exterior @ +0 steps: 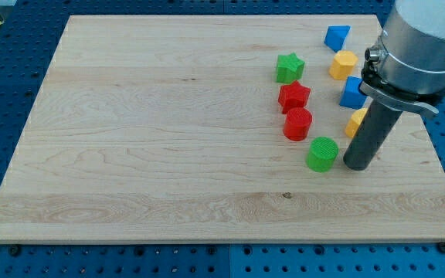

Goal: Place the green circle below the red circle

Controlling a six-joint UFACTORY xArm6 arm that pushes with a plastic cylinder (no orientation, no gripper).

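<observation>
My tip (357, 164) is sitting just right of the green circle (322, 154); there being no pincer, an off-centre push is risking knocking the red circle (297, 123)

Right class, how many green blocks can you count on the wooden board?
2. The green star sits toward the view's top, above the red star. The green circle lies lower, just left of my tip. The arm could hide more.

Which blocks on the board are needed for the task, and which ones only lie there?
Needed:
green circle, just left of my tip
red circle

Only lying there:
red star
green star
blue triangle
yellow hexagon
blue block, partly hidden
yellow block, mostly hidden
</observation>
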